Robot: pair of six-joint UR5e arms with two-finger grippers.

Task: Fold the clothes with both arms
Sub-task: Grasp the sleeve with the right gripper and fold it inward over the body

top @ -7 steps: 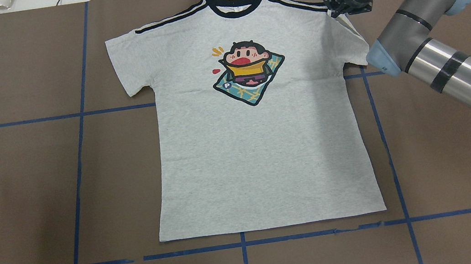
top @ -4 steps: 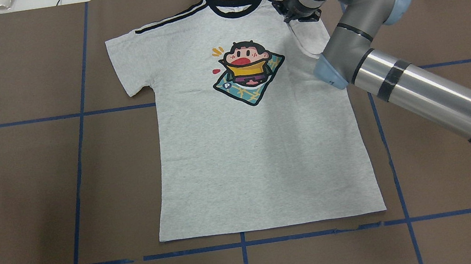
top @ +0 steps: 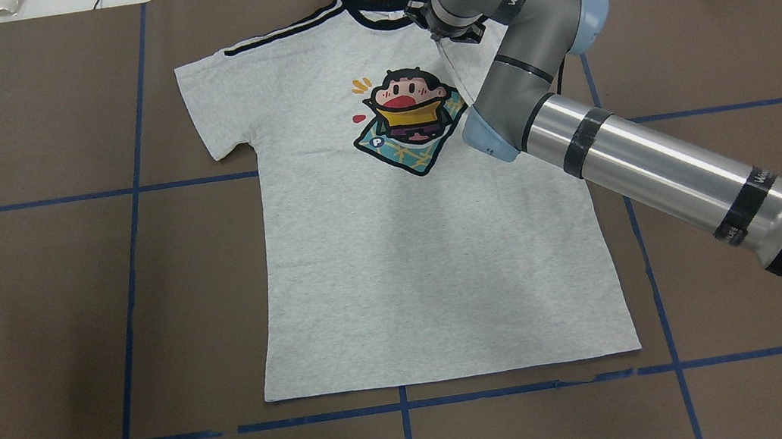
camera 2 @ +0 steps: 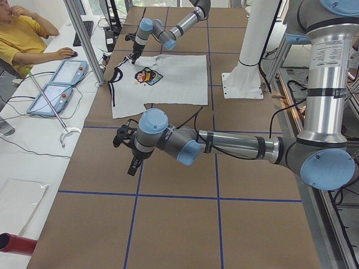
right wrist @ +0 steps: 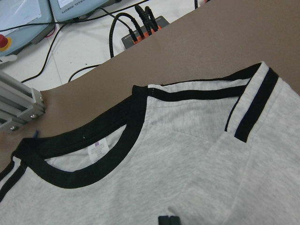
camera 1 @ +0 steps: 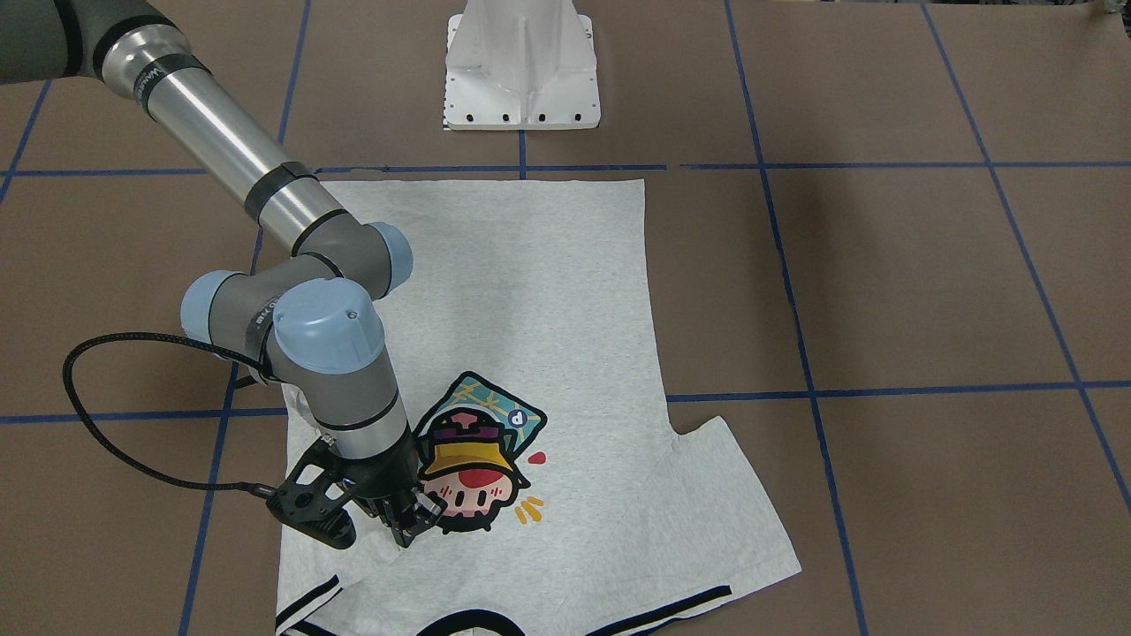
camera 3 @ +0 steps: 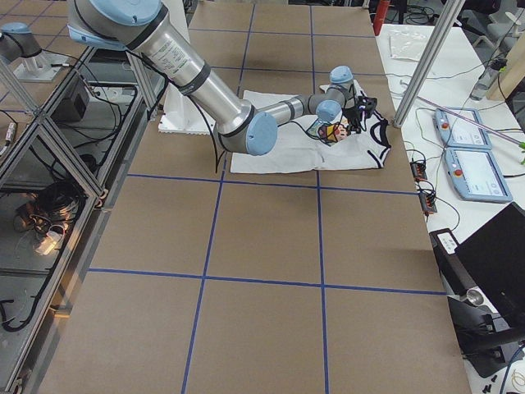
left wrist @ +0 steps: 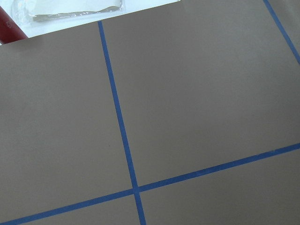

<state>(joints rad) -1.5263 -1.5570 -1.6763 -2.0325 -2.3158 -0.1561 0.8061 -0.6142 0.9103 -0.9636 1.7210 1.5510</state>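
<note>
From above, the light heather-grey short-sleeved T-shirt (top: 427, 260), with its black collar, black stripes and a cartoon figure in a yellow top, lies flat and print-up on the brown paper-covered table (top: 27, 301). Its collar is at the far edge. My right gripper (top: 443, 34) sits just beside that collar. A second ago it was out at the shoulder on that side. It has since travelled inward and carried the sleeve along, so the sleeve is now folded over the chest next to the print. The other sleeve and the hem have not moved.

From across the table, my right arm (camera 1: 221, 141) reaches over the shirt. The gripper's fingers (camera 1: 399, 528) are pinched together on grey cloth, close to the edge of the cartoon head (camera 1: 473, 459). The far sleeve (camera 1: 733, 521) is spread flat.

From the table's left end, my left gripper (camera 2: 128, 150) hangs over bare table, well apart from the T-shirt. I cannot tell how far open it is.

From the right end, my right arm stretches across the shirt to its collar end.

My left wrist camera sees mostly the table and crossing blue tape lines (left wrist: 136, 190).

My right wrist camera shows the fingertips (right wrist: 164, 220) pressed together at the bottom edge over the grey cloth. The black collar (right wrist: 75, 173) is just ahead, and the folded-over sleeve's stripes (right wrist: 251, 108) are to one side.
</note>
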